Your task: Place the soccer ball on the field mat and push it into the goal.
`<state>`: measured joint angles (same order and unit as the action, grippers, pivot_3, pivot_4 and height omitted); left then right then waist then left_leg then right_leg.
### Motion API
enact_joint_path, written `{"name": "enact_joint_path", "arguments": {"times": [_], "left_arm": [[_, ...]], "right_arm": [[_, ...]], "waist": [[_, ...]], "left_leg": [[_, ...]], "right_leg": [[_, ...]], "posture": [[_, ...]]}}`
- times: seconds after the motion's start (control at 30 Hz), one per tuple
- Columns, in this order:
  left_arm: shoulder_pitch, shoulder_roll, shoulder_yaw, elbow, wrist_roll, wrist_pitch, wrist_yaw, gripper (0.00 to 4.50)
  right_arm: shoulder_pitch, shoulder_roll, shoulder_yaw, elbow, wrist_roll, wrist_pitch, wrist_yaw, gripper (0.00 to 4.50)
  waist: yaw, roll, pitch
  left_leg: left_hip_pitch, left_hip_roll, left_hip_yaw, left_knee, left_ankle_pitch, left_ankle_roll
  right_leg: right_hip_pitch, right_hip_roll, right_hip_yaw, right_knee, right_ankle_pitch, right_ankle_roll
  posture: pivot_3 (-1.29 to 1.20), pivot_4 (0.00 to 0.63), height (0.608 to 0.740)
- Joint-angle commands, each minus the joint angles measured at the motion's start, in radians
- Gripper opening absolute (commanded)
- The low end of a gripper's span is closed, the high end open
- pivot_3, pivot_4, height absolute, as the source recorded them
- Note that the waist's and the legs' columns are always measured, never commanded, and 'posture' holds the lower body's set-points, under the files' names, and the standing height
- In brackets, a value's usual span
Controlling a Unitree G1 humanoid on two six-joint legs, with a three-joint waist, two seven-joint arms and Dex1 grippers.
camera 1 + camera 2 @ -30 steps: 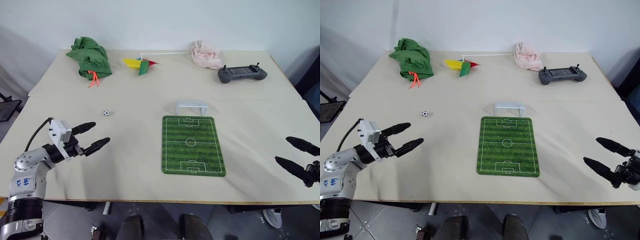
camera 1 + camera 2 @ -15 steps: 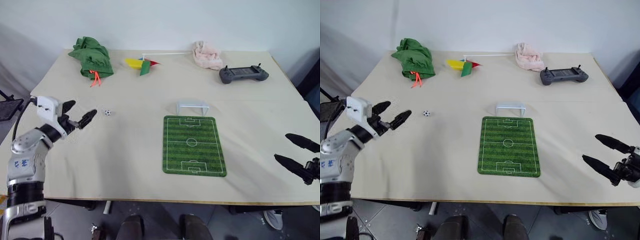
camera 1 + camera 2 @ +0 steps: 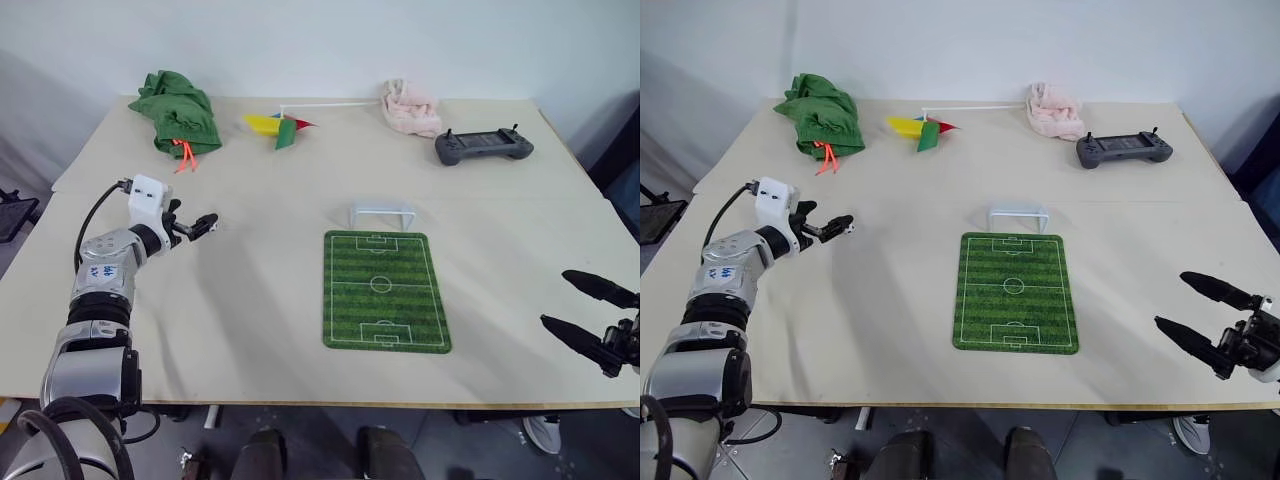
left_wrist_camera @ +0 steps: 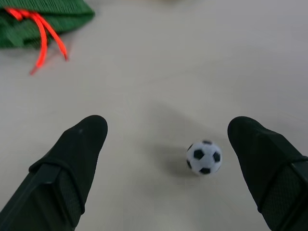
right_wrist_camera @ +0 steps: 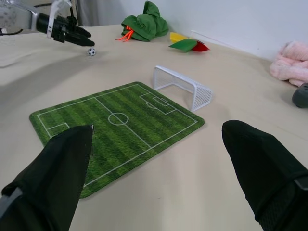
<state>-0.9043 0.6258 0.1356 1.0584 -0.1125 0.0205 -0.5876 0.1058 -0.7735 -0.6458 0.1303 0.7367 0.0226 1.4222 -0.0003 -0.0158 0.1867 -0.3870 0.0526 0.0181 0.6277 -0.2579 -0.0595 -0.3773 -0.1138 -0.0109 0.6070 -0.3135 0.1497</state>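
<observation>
Left claw has travelled up the desk from the near edge over the last second and now sits right at the soccer ball, fingers spread wide and empty. From the head views, the ball lies at the claw's tips; the field mat lies well off to the claw's right, with the goal standing just beyond the mat's far end. The right claw waits, also wide and empty, near the desk's front corner, about where it was.

Left wrist view: the ball rests on the bare desk between the two fingers, closer to one of them and touching neither. A green cloth bundle with an orange cord lies beyond.

Right wrist view: the left claw hovers at the ball, far past the mat and goal.

The reach looks finished; closing on the ball seems the next step, and such a small round thing could easily roll away.
</observation>
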Motion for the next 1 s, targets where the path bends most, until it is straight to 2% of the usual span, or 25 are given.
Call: {"name": "enact_joint_path", "arguments": {"times": [0.03, 0.53, 0.63, 0.93, 1.0], "left_arm": [[-0.051, 0.007, -0.007, 0.081, 0.034, -0.052, 0.009, 4.48], [-0.119, -0.033, -0.035, 0.226, 0.112, -0.087, 0.021, 4.48], [-0.115, -0.032, -0.033, 0.225, 0.114, -0.094, 0.014, 3.91], [-0.092, -0.018, -0.032, 0.220, 0.121, -0.080, -0.030, 1.00], [-0.093, -0.012, -0.028, 0.219, 0.119, -0.077, -0.031, 0.86]], "right_arm": [[0.030, 0.007, -0.054, -0.049, 0.031, -0.001, -0.013, 4.50], [0.102, 0.018, -0.073, -0.097, 0.033, 0.000, -0.036, 4.50], [0.103, 0.017, -0.074, -0.098, 0.030, -0.002, -0.042, 4.50], [0.084, 0.005, -0.068, -0.067, 0.013, -0.016, -0.046, 4.50], [0.069, 0.001, -0.061, -0.058, 0.008, -0.018, -0.047, 4.50]], "waist": [[0.001, -0.003, 0.002], [0.013, -0.005, 0.003], [0.013, -0.005, 0.003], [0.012, -0.005, 0.003], [0.011, -0.005, 0.003]], "left_leg": [[0.000, 0.000, 0.000, 0.000, 0.000, 0.000], [0.000, 0.000, 0.001, 0.000, 0.000, 0.000], [0.000, 0.000, 0.001, 0.001, 0.000, 0.000], [0.000, 0.000, 0.001, 0.001, 0.000, 0.000], [0.000, 0.000, 0.001, 0.001, 0.000, 0.000]], "right_leg": [[0.000, 0.000, 0.000, 0.000, 0.000, 0.000], [0.000, 0.000, 0.000, 0.000, 0.000, 0.000], [0.000, 0.000, 0.000, 0.000, 0.000, 0.000], [0.000, 0.000, 0.000, 0.001, 0.000, 0.000], [0.000, 0.000, 0.000, 0.001, 0.000, 0.000]], "posture": [[0.00, 0.150, 0.740], [0.00, 0.150, 0.740], [0.00, 0.150, 0.740], [0.00, 0.150, 0.740], [0.00, 0.150, 0.740]]}}
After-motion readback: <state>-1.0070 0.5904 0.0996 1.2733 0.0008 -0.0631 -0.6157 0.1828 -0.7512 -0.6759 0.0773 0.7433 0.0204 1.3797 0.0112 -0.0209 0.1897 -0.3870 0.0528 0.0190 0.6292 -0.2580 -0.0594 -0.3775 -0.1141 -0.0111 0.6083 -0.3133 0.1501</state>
